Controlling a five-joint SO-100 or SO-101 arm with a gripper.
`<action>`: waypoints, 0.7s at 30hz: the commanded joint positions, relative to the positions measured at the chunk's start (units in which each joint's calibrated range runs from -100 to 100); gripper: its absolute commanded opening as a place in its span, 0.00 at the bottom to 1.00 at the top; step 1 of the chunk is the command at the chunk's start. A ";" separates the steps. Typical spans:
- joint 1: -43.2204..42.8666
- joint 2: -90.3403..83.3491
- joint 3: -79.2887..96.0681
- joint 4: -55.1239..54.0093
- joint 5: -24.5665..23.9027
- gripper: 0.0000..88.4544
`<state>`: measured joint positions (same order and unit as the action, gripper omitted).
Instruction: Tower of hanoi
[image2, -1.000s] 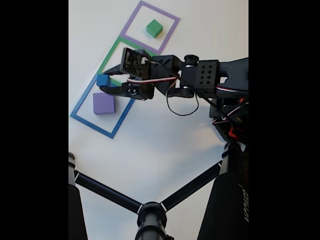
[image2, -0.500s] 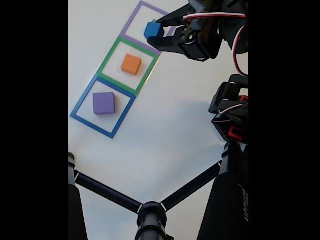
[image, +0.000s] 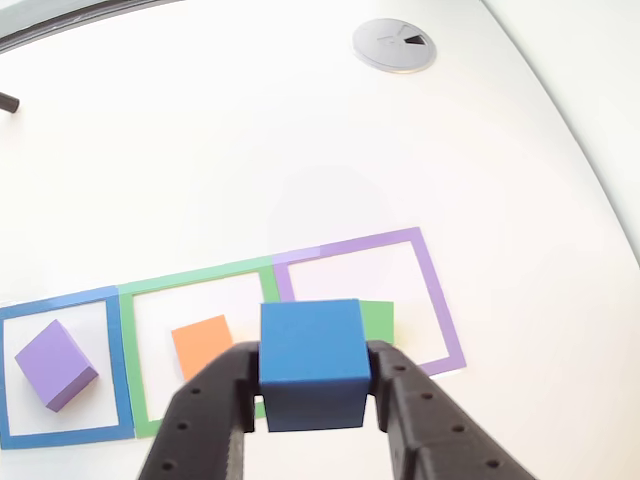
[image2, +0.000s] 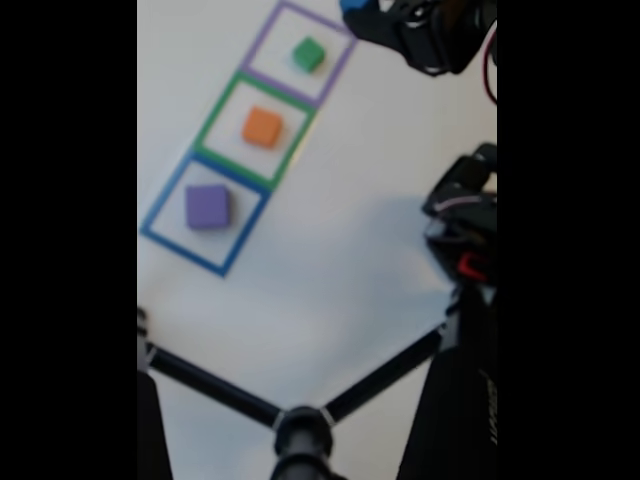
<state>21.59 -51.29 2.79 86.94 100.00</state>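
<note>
The claw (image: 312, 405) is clamped on the blue cube (image: 312, 362), lifted off the white table (image: 200, 180). Below and beyond its fingers lie the green block (image2: 308, 53), orange block (image2: 262, 127) and purple block (image2: 208, 206), each inside a taped square. A round grey disc (image: 395, 44) sits far beyond the claw.

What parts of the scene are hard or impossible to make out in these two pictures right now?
- Green block: in the other view, mostly hidden behind the blue cube.
- Gripper: in the other view, its body is cut off by the bottom edge.
- Blue cube: in the fixed view, a sliver at the top edge.
- Whole fixed view is blurred, so block edges are soft.
</note>
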 joint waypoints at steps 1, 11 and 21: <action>4.01 -0.51 -2.06 0.35 0.00 0.02; 11.49 -2.61 3.39 -0.22 0.00 0.03; 9.47 -2.85 3.21 -0.71 0.00 0.02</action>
<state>32.48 -53.06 6.33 87.59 100.00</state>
